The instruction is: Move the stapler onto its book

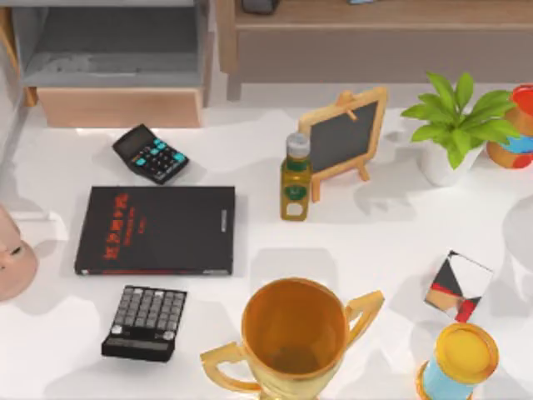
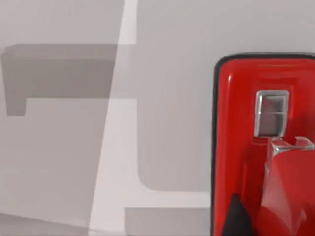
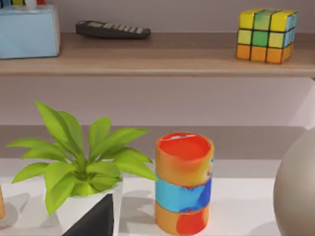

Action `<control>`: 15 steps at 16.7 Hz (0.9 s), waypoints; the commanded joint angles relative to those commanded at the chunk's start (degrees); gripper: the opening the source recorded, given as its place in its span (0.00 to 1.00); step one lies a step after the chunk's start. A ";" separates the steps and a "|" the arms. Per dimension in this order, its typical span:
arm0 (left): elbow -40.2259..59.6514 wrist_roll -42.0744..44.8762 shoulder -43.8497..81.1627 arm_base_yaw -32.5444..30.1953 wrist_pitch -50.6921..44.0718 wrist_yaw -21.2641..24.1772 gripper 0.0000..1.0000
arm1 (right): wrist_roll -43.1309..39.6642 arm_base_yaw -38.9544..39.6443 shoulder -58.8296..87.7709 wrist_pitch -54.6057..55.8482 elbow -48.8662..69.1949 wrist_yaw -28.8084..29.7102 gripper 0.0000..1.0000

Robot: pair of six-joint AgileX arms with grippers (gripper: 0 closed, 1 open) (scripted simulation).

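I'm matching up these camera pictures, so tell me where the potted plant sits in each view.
Top view: the potted plant stands near the right edge of the table, right of the small chalkboard.
Left wrist view: this one looks at a red stapler, close up.
Right wrist view: the potted plant stands below the wooden shelf.
Shared landmark: the orange-and-blue can beside the plant.
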 joint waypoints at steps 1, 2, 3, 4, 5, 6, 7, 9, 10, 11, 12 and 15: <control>0.00 0.00 0.00 0.00 0.00 0.00 0.00 | 0.00 0.00 0.00 0.00 0.00 0.00 1.00; 0.01 0.05 -0.66 0.12 -0.01 -0.02 0.00 | 0.00 0.00 0.00 0.00 0.00 0.00 1.00; 0.01 0.05 -0.66 0.12 -0.01 -0.02 0.00 | 0.00 0.00 0.00 0.00 0.00 0.00 1.00; 0.13 -0.02 -1.18 0.21 -0.20 -0.08 0.00 | 0.00 0.00 0.00 0.00 0.00 0.00 1.00; 0.07 -0.14 -2.14 0.33 -0.52 -0.22 0.00 | 0.00 0.00 0.00 0.00 0.00 0.00 1.00; -0.27 -0.30 -3.44 0.43 -0.91 -0.43 0.00 | 0.00 0.00 0.00 0.00 0.00 0.00 1.00; -0.83 -0.46 -5.04 0.47 -1.27 -0.71 0.00 | 0.00 0.00 0.00 0.00 0.00 0.00 1.00; -2.36 -0.75 -9.10 -0.03 -1.51 -1.50 0.00 | 0.00 0.00 0.00 0.00 0.00 0.00 1.00; -3.24 -0.88 -11.39 -0.68 -1.40 -1.92 0.00 | 0.00 0.00 0.00 0.00 0.00 0.00 1.00; -4.19 -1.03 -13.80 -1.59 -1.13 -2.35 0.00 | 0.00 0.00 0.00 0.00 0.00 0.00 1.00; -5.21 -1.21 -16.29 -2.73 -0.72 -2.76 0.00 | 0.00 0.00 0.00 0.00 0.00 0.00 1.00; -8.86 -2.14 -23.88 -7.48 1.33 -3.83 0.00 | 0.00 0.00 0.00 0.00 0.00 0.00 1.00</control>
